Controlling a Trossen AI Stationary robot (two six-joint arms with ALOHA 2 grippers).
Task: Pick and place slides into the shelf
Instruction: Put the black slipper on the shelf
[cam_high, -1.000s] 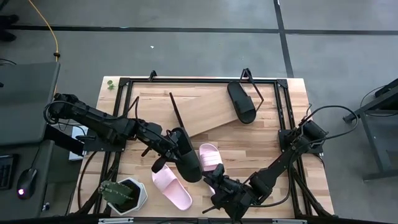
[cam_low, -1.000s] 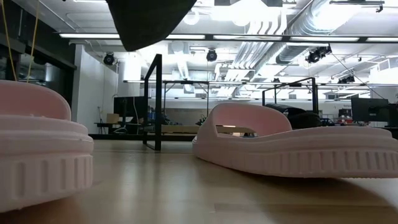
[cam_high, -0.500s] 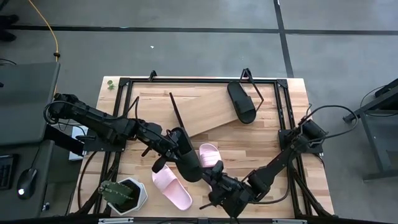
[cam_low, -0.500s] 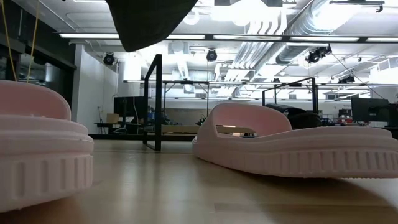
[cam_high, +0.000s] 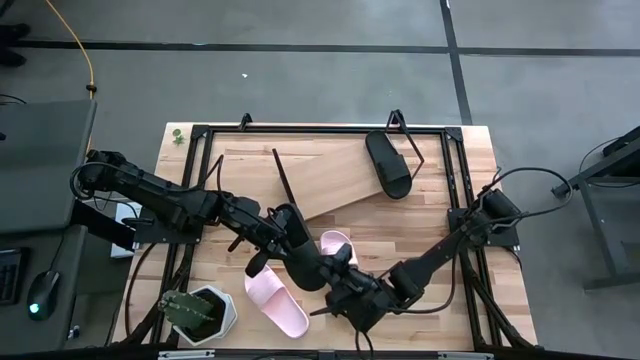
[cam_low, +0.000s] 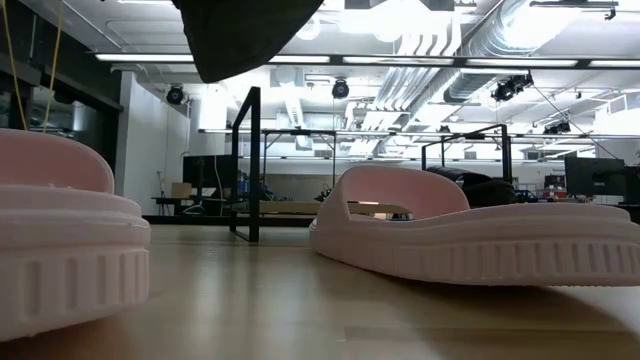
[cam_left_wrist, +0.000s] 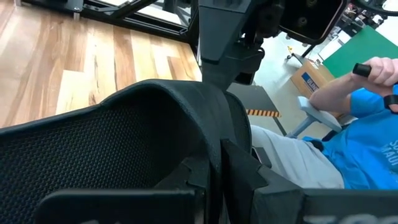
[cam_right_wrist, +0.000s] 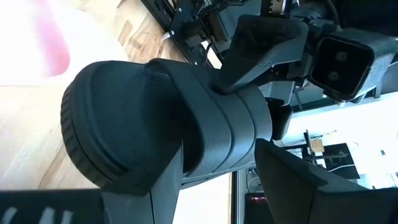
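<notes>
A black slide (cam_high: 300, 255) hangs above the table's middle, with my left gripper (cam_high: 277, 237) shut on it; the low view shows it (cam_low: 240, 35) clear of the wood. My right gripper (cam_high: 338, 272) is open at the slide's near end (cam_right_wrist: 106, 124), one finger on each side of it; I cannot tell whether they touch. Two pale pink slides (cam_high: 277, 302) (cam_high: 335, 247) lie sole-down on the table. Another black slide (cam_high: 388, 165) lies on the right end of the slanted shelf board (cam_high: 325, 180). My left gripper pinches the black slide's strap (cam_left_wrist: 208, 134) between its two fingers, at the strap's edge. It comes from the table's left, slanting a little downward. The slide is lifted clear of the table, and its length runs from far to near.
A potted plant in a white pot (cam_high: 195, 310) stands at the near left corner. A black metal frame (cam_high: 200, 135) runs around the tabletop. A seated person in a blue shirt (cam_left_wrist: 357, 118) shows beyond the table in the left wrist view.
My right gripper has moved toward the table's left and far edges, up to the near end of the held black slide, staying open and rolling a little. The slide has stayed where it was.
</notes>
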